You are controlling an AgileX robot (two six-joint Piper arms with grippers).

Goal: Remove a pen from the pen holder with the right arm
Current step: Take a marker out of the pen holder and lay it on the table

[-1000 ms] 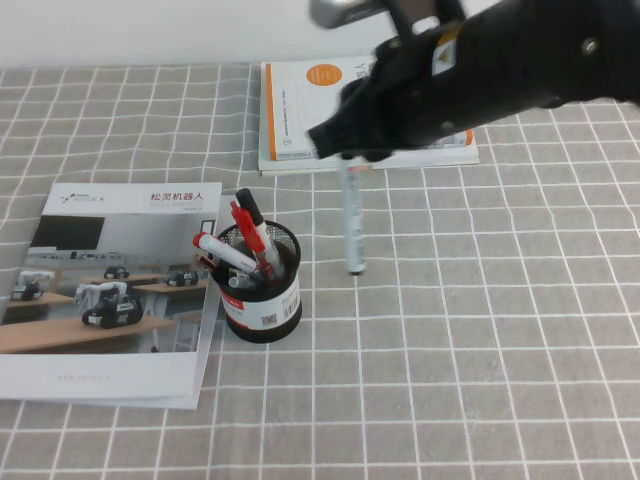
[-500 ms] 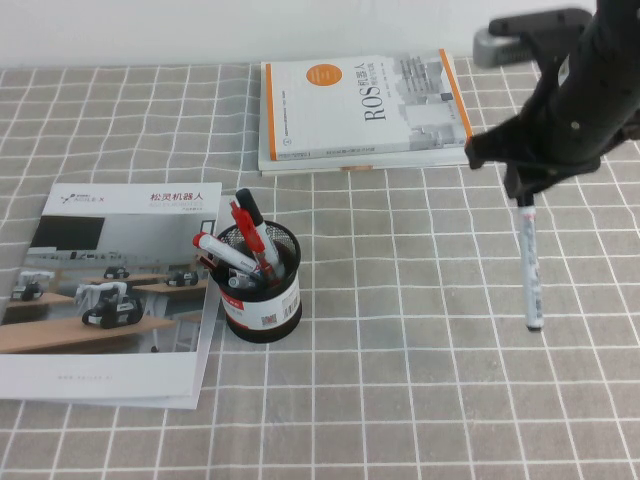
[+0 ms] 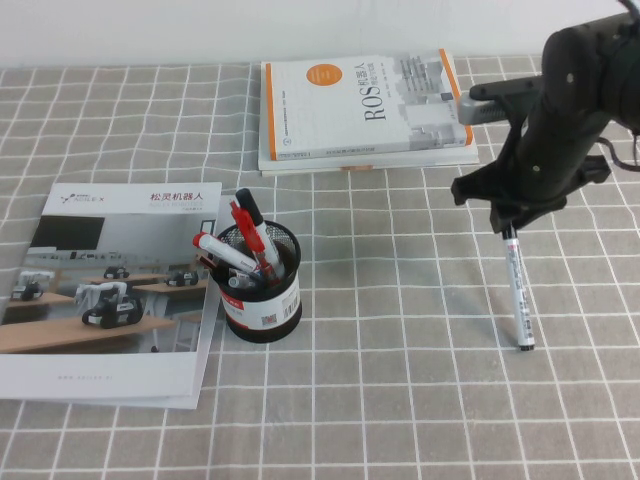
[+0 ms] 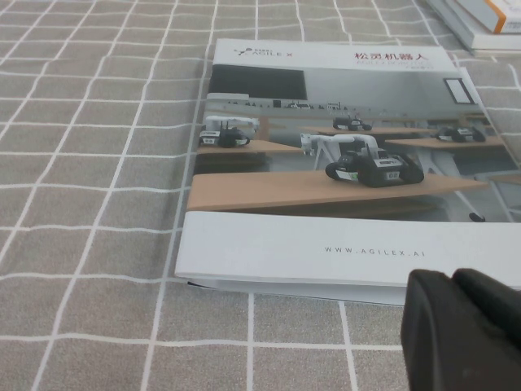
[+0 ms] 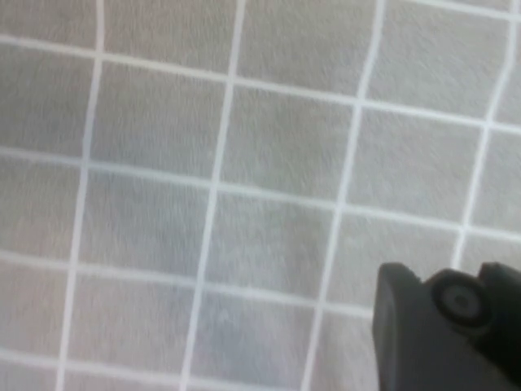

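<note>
At the right middle of the high view, the right tool [image 3: 508, 216] is clenched on the top end of a white pen [image 3: 517, 290]. The pen hangs nearly upright below it and leans slightly, with its dark tip low over the checked counter [image 3: 400, 400]. Whether the tip touches the cloth cannot be told. In the right wrist view, the pen's round end [image 5: 460, 300] sits pinched between the dark fingers [image 5: 399, 326] at the lower right of the frame.

The pen is well apart from the black mesh pen holder [image 3: 262, 290], which stands left of centre with several red and white markers [image 3: 245, 235] inside. A booklet [image 3: 110, 290] lies just left of the holder, and a book [image 3: 360, 110] lies at upper centre.

The left tool [image 4: 456, 318] shows at the lower right of the left wrist view, near the booklet's edge. Whether it is released or clenched cannot be told.
</note>
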